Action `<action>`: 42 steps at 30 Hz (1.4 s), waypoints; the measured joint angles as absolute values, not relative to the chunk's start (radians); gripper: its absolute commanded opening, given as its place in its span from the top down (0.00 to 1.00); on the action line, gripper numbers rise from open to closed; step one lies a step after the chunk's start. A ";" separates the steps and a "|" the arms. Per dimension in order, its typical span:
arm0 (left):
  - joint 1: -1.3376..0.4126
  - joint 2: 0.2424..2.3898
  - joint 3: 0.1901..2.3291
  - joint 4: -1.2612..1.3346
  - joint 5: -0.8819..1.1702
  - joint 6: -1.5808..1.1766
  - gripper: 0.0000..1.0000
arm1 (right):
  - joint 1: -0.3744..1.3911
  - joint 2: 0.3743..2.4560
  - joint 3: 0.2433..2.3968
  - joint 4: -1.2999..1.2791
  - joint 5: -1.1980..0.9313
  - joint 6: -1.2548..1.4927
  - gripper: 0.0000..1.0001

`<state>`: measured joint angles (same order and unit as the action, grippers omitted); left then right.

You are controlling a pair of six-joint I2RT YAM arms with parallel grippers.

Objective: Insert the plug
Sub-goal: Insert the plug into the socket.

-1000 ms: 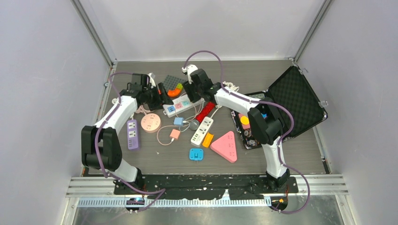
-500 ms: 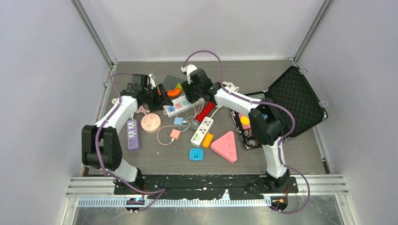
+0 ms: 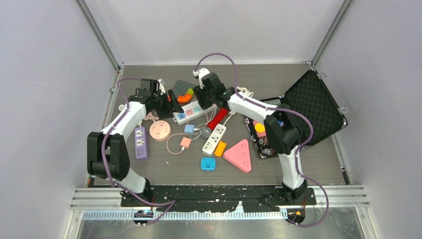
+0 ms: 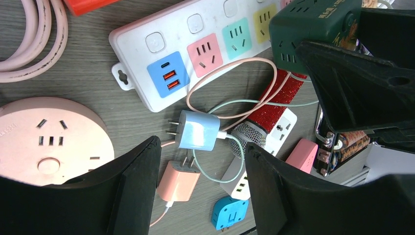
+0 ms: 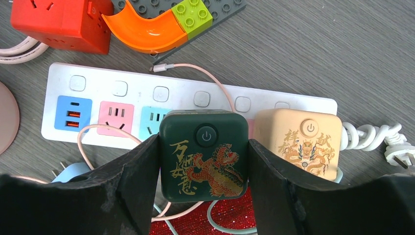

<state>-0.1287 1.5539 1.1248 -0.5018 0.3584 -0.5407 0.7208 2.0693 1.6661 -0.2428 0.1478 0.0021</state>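
Right gripper [image 5: 203,164] clamps the dark green dragon-printed cube plug [image 5: 204,147], directly over the long white pastel-socket power strip [image 5: 137,85] lying left-to-right, far on the bench. Left gripper [image 4: 200,147] hangs open, empty.

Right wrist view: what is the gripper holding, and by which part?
The right gripper holds the dark green cube adapter by its two opposite side faces. The left gripper holds nothing.

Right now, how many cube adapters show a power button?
2: the green cube, held by the right gripper; the beige cube beside it on the strip. Others may be hidden.
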 measured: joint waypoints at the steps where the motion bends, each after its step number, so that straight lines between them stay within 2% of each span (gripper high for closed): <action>1: -0.129 1.554 1.125 -0.503 0.358 -0.541 0.37 | 0.721 2.070 1.666 -0.243 0.148 0.002 0.95; 18: -0.128 1.556 1.125 -0.515 0.358 -0.538 0.37 | 0.711 2.102 1.686 -0.232 0.136 0.003 0.95; 42: -0.128 1.561 1.125 -0.516 0.358 -0.537 0.38 | 0.711 2.113 1.737 -0.328 0.233 -0.002 0.95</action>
<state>-0.1284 1.5608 1.1248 -0.5163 0.3576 -0.5369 0.7109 2.1128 1.7374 -0.3283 0.2333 -0.0025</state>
